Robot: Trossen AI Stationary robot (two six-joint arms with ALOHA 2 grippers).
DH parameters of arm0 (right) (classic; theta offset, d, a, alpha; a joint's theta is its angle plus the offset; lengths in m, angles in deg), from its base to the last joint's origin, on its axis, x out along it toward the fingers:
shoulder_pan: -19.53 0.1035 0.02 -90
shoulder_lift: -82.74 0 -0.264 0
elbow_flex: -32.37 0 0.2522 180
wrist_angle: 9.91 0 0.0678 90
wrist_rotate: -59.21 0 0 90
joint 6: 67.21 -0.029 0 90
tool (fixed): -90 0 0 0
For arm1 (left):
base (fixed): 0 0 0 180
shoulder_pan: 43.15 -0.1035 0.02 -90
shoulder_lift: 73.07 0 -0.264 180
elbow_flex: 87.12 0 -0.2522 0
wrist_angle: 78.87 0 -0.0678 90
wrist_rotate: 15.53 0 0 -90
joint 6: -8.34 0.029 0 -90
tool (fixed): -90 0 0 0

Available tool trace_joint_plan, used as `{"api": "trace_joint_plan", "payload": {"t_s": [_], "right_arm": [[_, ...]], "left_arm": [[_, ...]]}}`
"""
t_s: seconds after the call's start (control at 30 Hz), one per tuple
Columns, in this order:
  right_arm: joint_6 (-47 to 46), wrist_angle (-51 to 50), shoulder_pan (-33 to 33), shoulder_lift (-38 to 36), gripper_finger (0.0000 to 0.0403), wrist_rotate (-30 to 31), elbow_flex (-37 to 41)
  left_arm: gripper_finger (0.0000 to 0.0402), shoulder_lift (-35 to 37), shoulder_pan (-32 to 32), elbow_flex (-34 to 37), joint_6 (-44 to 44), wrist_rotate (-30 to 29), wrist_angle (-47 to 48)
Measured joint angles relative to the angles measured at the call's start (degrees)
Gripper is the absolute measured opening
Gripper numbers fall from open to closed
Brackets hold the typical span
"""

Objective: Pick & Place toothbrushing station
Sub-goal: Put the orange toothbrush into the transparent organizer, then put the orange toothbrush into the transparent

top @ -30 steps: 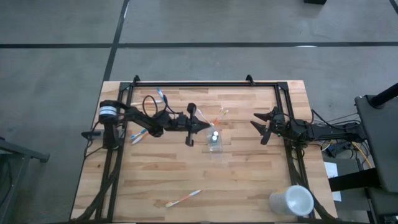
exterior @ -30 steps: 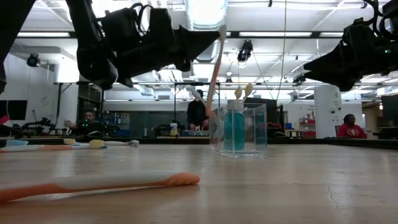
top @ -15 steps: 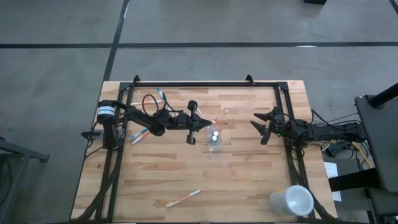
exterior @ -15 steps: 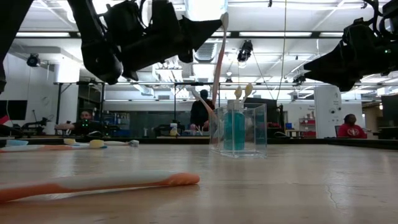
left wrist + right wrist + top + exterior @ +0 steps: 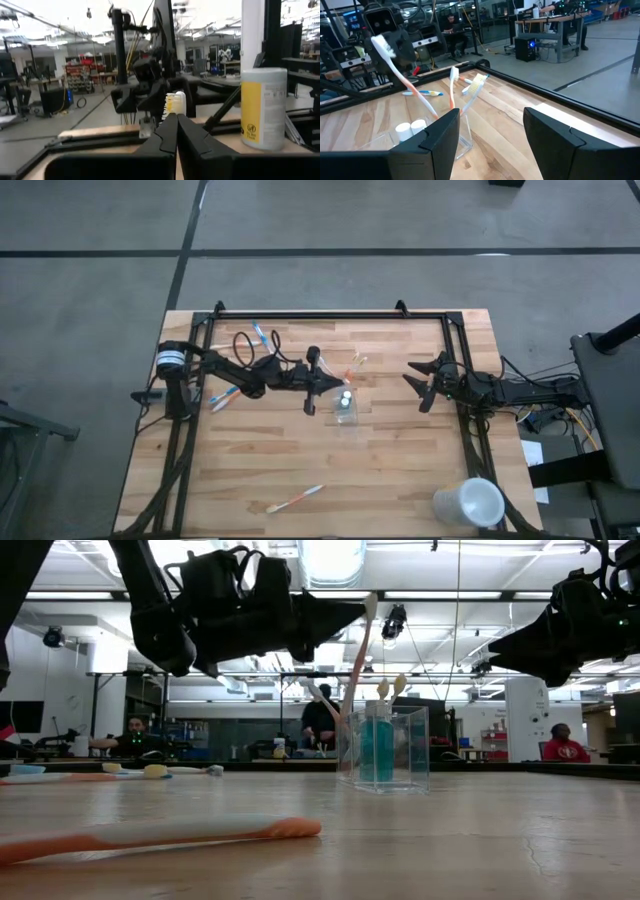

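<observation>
The clear plastic cup [image 5: 386, 747] stands mid-table and holds a blue tube [image 5: 377, 750] and toothbrushes [image 5: 454, 87]. It also shows in the high view [image 5: 346, 409]. My left gripper [image 5: 335, 383] is just left of the cup, above its rim, shut on a white-and-orange toothbrush [image 5: 358, 660]. My right gripper [image 5: 412, 383] hangs open and empty to the right of the cup. My left gripper pinches the toothbrush's handle just below the bristle head [image 5: 176, 111] between its two fingertips. The fingers come level from the table's left and lie across the brush. The brush slants down from the fingers, head up, with its lower end [image 5: 432, 114] in the clear cup.
An orange-and-white toothbrush [image 5: 295, 499] lies near the front edge. More brushes lie at the left [image 5: 225, 397] and far left [image 5: 262, 337]. A large white cup [image 5: 468, 503] lies at the front right corner. A black frame [image 5: 330, 314] borders the table. People are in the room behind.
My left gripper has gone toward the table's right edge, closer to the clear cup, still shut on the toothbrush. The brush's head has gone right and a little down. The brush now leans with its head over the cup.
</observation>
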Motion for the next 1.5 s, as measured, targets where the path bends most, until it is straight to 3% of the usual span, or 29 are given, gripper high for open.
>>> {"api": "trace_joint_plan", "payload": {"t_s": [0.43, 0.8, 1.03, 1.23, 1.33, 1.5], "right_arm": [[0.0, 0.01, -0.02, 0.0, 0.0215, 0.02, 0.0], [0.0, 0.01, -0.01, 0.0, 0.0215, 0.02, 0.01], [0.0, -0.01, 0.0, 0.0, 0.0215, 0.0, 0.01], [0.0, -0.01, 0.0, 0.0, 0.0215, 0.0, 0.01], [0.0, -0.01, 0.0, 0.07, 0.0215, 0.0, 0.01], [0.0, 0.0, -0.01, 0.05, 0.0215, 0.01, 0.0]], "left_arm": [[0.0019, 0.0, -0.04, 0.02, -0.07, -0.04, 6.18], [0.0071, -0.01, -0.04, 0.05, -0.85, -0.04, 9.29], [0.0099, 0.09, -0.04, 0.07, -1.51, 1.08, 4.21], [0.0131, 2.74, -0.02, -0.13, 1.41, 5.9, 1.57], [0.0153, 6.32, 0.07, -0.78, 3.12, 7.35, 5.77], [0.0191, 14.99, 0.57, -3.09, 7.27, 7.74, 24.75]]}}
